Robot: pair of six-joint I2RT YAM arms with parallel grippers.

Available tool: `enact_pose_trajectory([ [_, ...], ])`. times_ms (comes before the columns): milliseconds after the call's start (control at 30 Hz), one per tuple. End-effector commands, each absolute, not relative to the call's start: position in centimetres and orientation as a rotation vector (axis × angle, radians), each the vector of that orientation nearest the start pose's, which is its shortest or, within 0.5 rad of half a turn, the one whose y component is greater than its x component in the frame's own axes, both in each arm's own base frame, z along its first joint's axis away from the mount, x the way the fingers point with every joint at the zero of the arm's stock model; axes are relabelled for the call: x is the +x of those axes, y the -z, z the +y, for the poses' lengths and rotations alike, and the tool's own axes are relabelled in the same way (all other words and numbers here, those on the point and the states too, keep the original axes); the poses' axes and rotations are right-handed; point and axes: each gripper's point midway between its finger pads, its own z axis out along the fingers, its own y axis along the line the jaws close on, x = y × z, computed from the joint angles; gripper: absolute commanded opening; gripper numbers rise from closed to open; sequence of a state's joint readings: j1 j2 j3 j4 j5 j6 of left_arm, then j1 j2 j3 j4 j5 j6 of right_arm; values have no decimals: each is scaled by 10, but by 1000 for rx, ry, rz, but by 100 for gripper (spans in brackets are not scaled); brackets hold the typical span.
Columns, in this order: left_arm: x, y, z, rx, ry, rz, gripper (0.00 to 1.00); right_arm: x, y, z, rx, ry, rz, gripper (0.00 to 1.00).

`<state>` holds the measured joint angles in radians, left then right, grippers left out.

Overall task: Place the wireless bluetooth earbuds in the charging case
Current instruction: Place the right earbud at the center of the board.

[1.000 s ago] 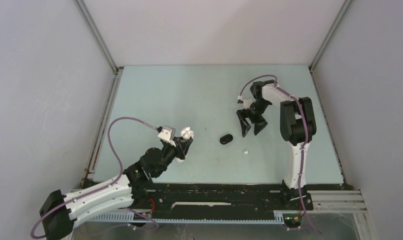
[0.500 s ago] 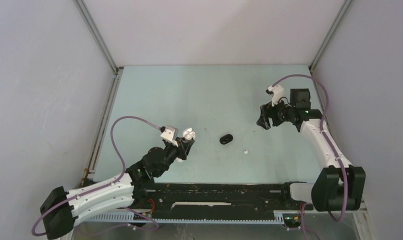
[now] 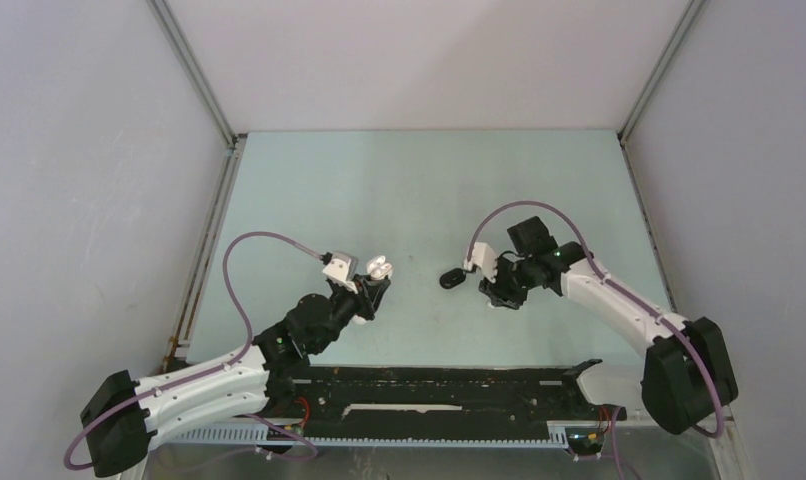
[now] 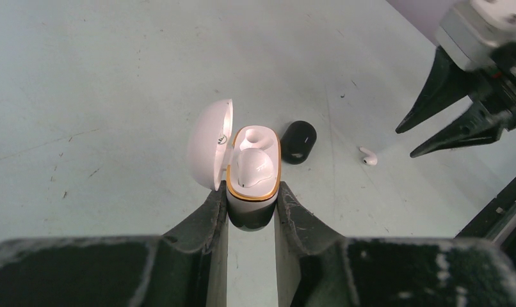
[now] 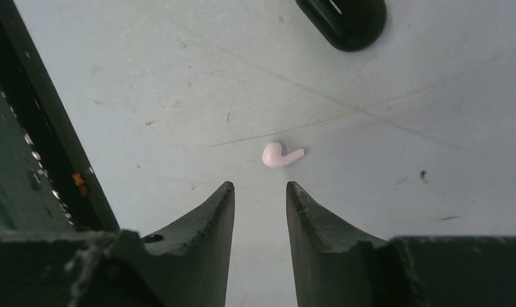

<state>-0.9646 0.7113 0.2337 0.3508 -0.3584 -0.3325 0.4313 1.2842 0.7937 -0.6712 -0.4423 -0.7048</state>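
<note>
My left gripper [image 4: 251,192] is shut on the base of a white charging case [image 4: 254,169], held well above the table with its lid hinged open to the left. One white earbud [image 4: 252,167] sits in the nearer well; the farther well [image 4: 253,135] looks empty. In the top view the case [image 3: 377,266] shows at the left gripper's [image 3: 369,285] tip. A loose white earbud [image 5: 280,155] lies on the table just beyond my right gripper [image 5: 260,187], which is open with nothing between its fingers. The left wrist view shows this earbud [image 4: 368,155] below the right gripper [image 4: 406,143].
A small black oval case [image 3: 452,277] lies shut on the table between the two grippers, its end also at the top of the right wrist view [image 5: 345,19]. The black rail [image 3: 429,385] runs along the near table edge. Grey walls enclose the table.
My right arm has swung from the far right side back toward the middle and come over the loose earbud, its jaws narrower than before. The left arm and case have not moved.
</note>
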Motion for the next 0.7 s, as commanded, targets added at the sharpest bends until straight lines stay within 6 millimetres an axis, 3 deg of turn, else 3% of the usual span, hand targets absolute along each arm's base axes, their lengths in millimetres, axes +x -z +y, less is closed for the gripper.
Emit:
enact_pose_trajectory([
  [0, 215, -193, -227, 236, 724, 1623, 1, 213, -74, 155, -1834, -338, 1845, 40],
  [233, 215, -193, -227, 238, 723, 1623, 1, 205, -52, 158, -2100, -258, 1731, 41],
  [667, 213, -190, -217, 222, 700, 1618, 1, 212, -24, 162, -2283, -159, 1655, 39],
])
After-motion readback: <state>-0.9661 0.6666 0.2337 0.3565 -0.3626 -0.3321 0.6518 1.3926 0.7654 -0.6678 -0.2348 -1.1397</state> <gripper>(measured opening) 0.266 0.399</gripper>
